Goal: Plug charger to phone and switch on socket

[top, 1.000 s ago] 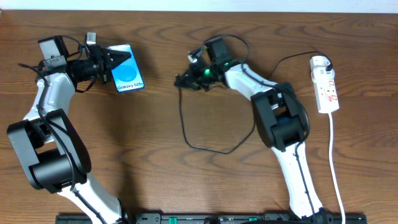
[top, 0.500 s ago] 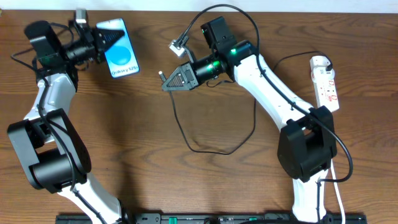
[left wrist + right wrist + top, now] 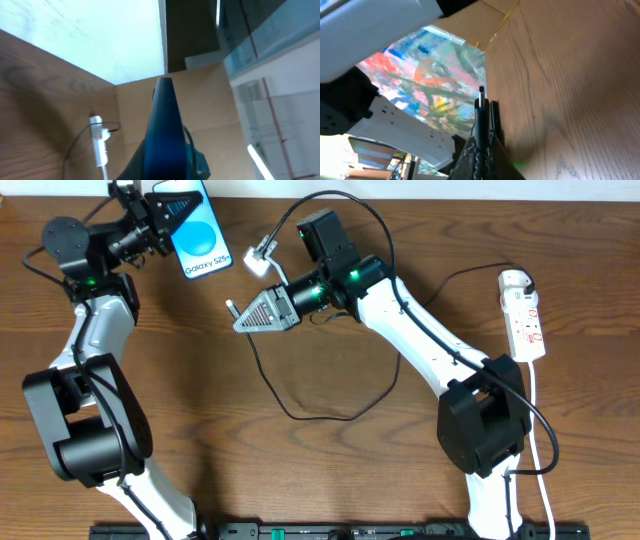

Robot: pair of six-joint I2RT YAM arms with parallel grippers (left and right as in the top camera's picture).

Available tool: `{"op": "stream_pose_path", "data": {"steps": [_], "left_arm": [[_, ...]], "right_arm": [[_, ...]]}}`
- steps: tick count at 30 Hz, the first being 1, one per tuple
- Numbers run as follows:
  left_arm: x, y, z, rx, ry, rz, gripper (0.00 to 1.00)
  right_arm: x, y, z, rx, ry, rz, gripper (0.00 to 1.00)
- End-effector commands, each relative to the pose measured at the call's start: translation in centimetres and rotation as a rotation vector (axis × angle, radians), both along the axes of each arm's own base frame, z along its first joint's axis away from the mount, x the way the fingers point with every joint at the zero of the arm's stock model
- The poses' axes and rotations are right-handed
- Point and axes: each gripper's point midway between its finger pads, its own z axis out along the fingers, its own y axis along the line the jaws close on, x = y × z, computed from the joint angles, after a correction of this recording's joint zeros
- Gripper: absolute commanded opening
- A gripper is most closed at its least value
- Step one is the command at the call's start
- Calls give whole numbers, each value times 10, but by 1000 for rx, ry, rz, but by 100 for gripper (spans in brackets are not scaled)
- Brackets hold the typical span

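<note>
phone (image 3: 203, 242) screen-up in left hand (image 3: 172, 212), right hand's (image 3: 242, 321) charger plug (image 3: 231, 307) pointing left

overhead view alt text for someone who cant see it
Left end effector holds a slim blue-screened smartphone at top left; right end effector grips the thin black charger cable mid-table. A white power strip lies on the wooden table at right.

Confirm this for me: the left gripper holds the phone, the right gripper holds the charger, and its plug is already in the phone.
Wrong on one point: the plug is not in the phone. In the overhead view the left gripper holds the phone, the right gripper holds the charger, and its plug end is apart from the phone, not yet inserted.
</note>
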Motion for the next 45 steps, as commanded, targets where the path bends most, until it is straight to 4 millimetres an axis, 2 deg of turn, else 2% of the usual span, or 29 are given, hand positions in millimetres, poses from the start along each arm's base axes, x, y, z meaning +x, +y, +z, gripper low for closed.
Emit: {"op": "stream_pose_path", "data": {"steps": [1,4,10,15,20,26,45], "left_arm": [[6,-3,15,-55,17,33,7],[8,-7,17,-64,14,41,7],[12,-5,24,-76,-20,73,7],[11,-5,25,-75,-28,76,7],[11,-8,25,-76,-27,69,7],[11,-19,25,-77,-27,51,7],[10,-27,25,-73,-32,37,7]], "right_arm": [[1,-2,11,18,63,9,1],[7,-1,16,27,70,-7,1],[28,-11,25,47,78,-58,1],[38,-14,33,73,57,-75,1],[36,-14,41,108,34,-50,1],[35,-13,41,107,34,-48,1],[36,-14,41,107,33,-51,1]]}}
